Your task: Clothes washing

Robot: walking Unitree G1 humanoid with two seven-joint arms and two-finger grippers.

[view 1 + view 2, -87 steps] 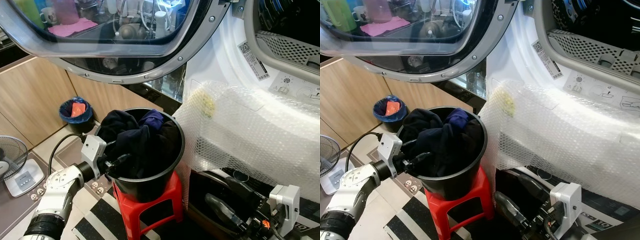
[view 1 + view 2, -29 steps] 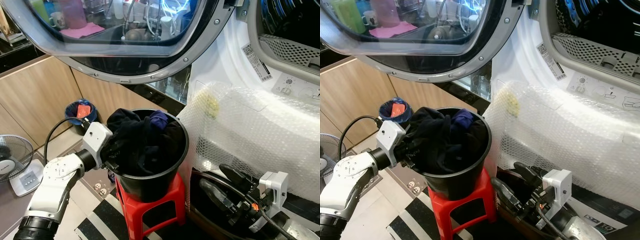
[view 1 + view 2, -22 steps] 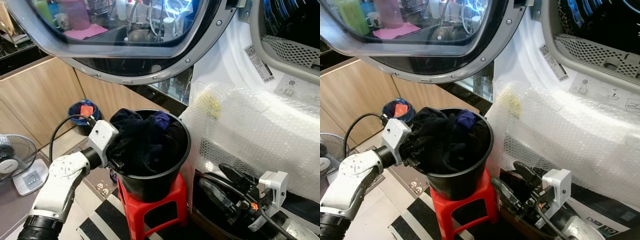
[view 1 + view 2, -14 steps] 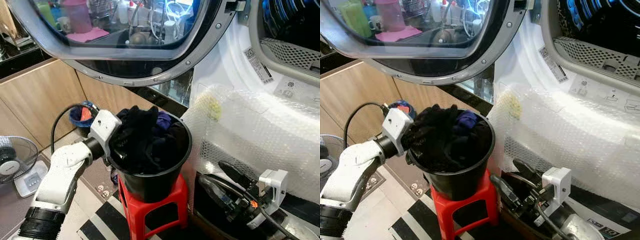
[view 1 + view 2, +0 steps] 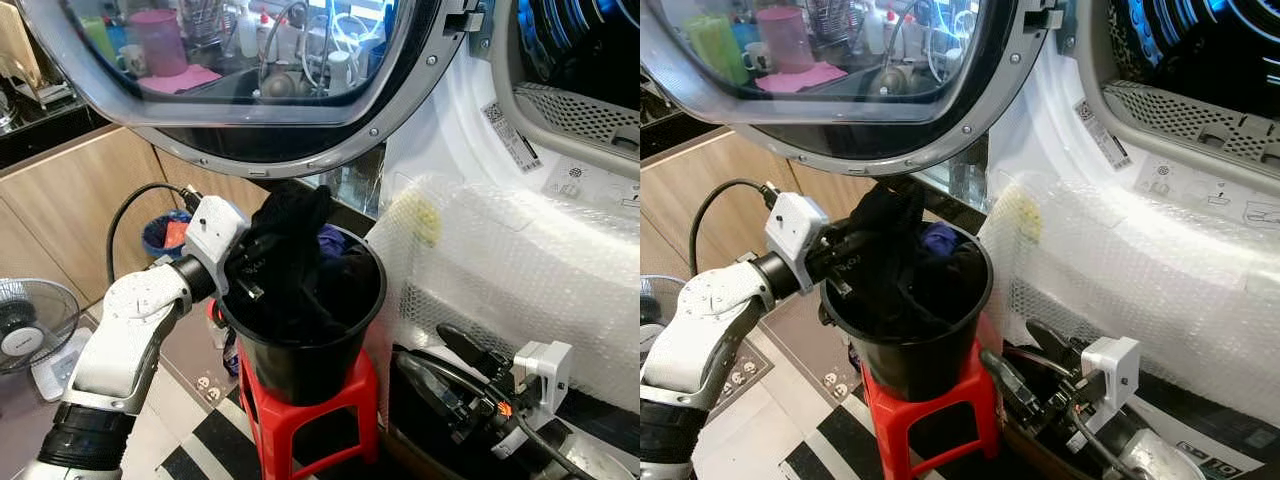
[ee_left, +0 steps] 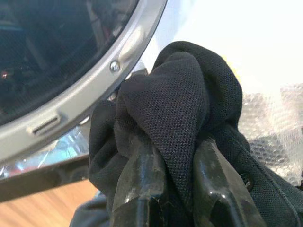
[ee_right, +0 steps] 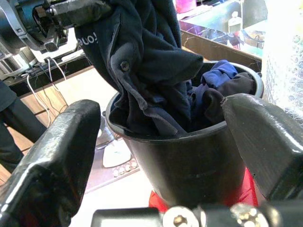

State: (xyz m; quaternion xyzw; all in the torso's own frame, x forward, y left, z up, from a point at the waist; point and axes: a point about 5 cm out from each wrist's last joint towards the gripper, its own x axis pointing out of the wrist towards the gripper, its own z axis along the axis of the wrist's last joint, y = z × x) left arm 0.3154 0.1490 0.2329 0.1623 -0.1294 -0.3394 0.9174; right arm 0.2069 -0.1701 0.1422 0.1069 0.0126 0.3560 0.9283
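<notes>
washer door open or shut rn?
Open. The door is swung out above the bucket, and the drum opening is exposed at upper right.

The black garment (image 6: 180, 104) is a matt cloth with a fine mesh weave, pinched between the left tool's (image 6: 177, 189) smooth, dull-glossy black fingers (image 6: 142, 184). The bucket (image 5: 300, 355) is glossy black plastic, and the stool (image 5: 330, 405) at its 6 o'clock is shiny red plastic. The washer door (image 5: 300, 150) has a brushed grey metal rim around reflective glass. Clear, bumpy bubble wrap (image 5: 500, 290) covers the smooth white washer front (image 5: 450, 130). The cabinets (image 5: 70, 195) look like matt wood.
</notes>
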